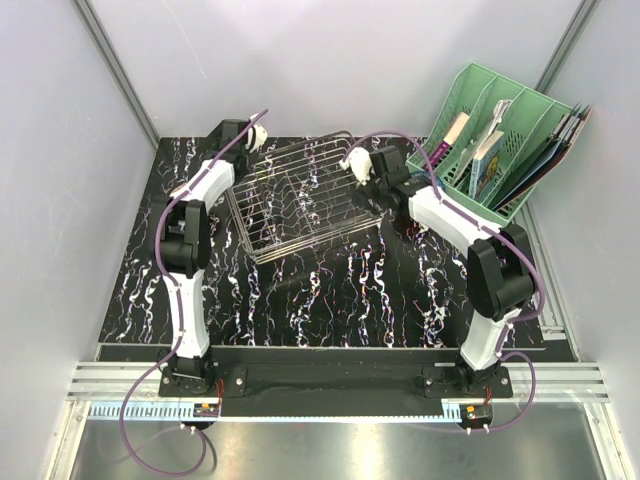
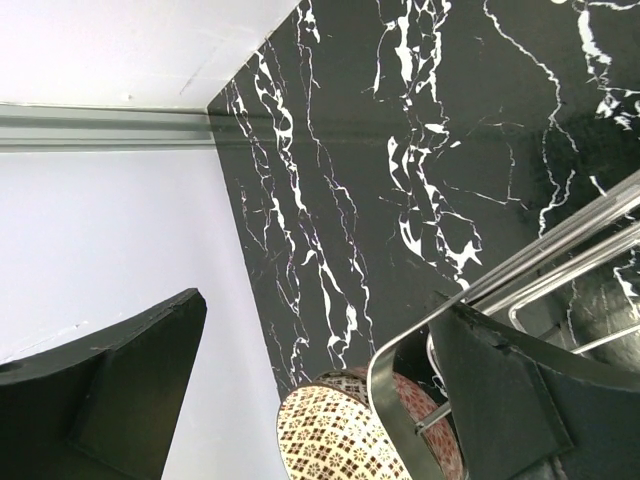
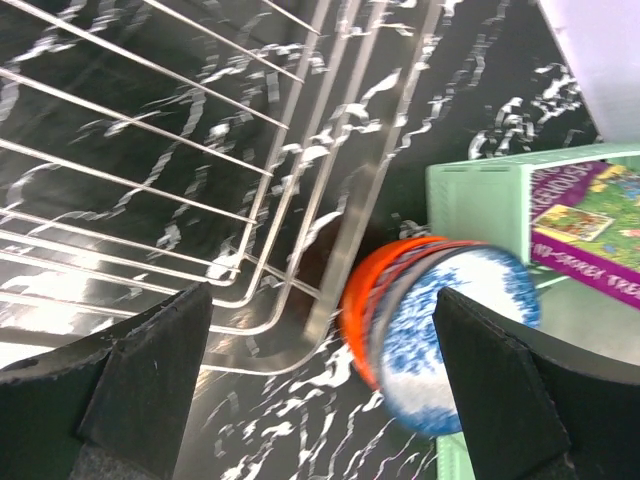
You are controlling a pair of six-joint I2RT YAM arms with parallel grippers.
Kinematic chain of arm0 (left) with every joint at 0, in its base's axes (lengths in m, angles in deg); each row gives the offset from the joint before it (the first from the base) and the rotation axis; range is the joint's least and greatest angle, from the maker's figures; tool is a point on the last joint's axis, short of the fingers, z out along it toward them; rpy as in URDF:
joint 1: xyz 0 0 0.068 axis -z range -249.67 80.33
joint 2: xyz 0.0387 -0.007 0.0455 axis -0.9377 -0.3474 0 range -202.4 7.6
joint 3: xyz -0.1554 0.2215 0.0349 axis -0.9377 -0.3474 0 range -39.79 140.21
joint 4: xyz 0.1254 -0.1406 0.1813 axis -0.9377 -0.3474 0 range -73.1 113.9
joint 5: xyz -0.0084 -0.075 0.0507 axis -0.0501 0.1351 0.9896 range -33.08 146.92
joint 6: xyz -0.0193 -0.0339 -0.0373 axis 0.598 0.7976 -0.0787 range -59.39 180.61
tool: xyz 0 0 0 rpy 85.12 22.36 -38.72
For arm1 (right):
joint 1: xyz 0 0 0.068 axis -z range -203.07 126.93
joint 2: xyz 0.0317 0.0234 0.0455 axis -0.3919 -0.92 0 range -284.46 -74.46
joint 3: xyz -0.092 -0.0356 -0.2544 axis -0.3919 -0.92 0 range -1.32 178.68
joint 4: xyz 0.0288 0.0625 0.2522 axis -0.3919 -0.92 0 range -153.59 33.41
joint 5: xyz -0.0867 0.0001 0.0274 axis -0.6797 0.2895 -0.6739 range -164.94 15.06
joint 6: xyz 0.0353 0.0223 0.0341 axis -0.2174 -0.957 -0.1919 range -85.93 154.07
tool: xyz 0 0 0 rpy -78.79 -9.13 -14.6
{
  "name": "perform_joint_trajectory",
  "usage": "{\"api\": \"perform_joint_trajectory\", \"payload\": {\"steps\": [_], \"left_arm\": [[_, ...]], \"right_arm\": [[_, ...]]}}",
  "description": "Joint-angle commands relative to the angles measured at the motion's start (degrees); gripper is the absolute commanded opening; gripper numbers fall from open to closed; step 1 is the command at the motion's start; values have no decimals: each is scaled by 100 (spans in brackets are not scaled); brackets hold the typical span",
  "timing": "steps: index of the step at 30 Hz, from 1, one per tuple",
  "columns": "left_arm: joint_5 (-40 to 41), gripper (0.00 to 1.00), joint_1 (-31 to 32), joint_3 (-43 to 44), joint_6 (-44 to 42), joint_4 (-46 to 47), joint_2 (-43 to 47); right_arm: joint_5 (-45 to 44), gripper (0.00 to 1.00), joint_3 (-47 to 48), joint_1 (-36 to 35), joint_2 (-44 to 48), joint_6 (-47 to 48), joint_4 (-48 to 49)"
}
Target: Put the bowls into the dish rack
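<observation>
Top view: nearest, the bases of the two black-and-white arms (image 1: 190,375) are bolted at the edge of the black marbled table (image 1: 330,290). Beyond them stands the rectangular silver wire dish rack (image 1: 300,195) with no bowl visible inside, so loading looks not yet begun. The left gripper (image 1: 252,135) hangs at the rack's far-left corner and the right gripper (image 1: 357,165) at its right side.

Left wrist view: the claw is spread wide and holds nothing. Below it, at the rack's corner rim and seemingly outside it, sit small round pink-red patterned ceramic bowls (image 2: 330,435), apparently two nested.

Right wrist view: this claw is also wide and empty. Just beside the rack's wire wall, a plain orange-red bowl (image 3: 362,300) nests against a blue-and-white patterned bowl (image 3: 450,350), both blurred, between the rack and a green slotted plastic organiser (image 3: 480,195). Every bowl seen is left to load.
</observation>
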Motion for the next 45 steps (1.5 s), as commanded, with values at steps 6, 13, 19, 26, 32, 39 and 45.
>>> {"api": "perform_joint_trajectory", "payload": {"steps": [6, 13, 19, 26, 32, 39, 45], "left_arm": [[-7, 99, -4, 395, -58, 143, -159], [-16, 99, 242, 527, -94, 125, -282], [-16, 99, 524, 536, -67, 116, -352], [107, 99, 726, 527, 12, 81, -309], [274, 99, 691, 299, 231, 73, 59], [143, 99, 656, -184, 750, 90, 1219], [195, 99, 375, -1001, 1118, -32, 2546]], "right_arm": [[141, 100, -682, -309, 841, -291, -537], [281, 100, -1165, -476, 1193, -414, -643], [431, 100, -1595, -547, 1527, -423, -660], [607, 100, -1965, -573, 1747, -458, -687], [546, 100, -1834, -573, 1879, -449, -669], [414, 100, -1281, -573, 2160, -273, -704], [413, 100, -929, -573, 2450, -352, -713]]}}
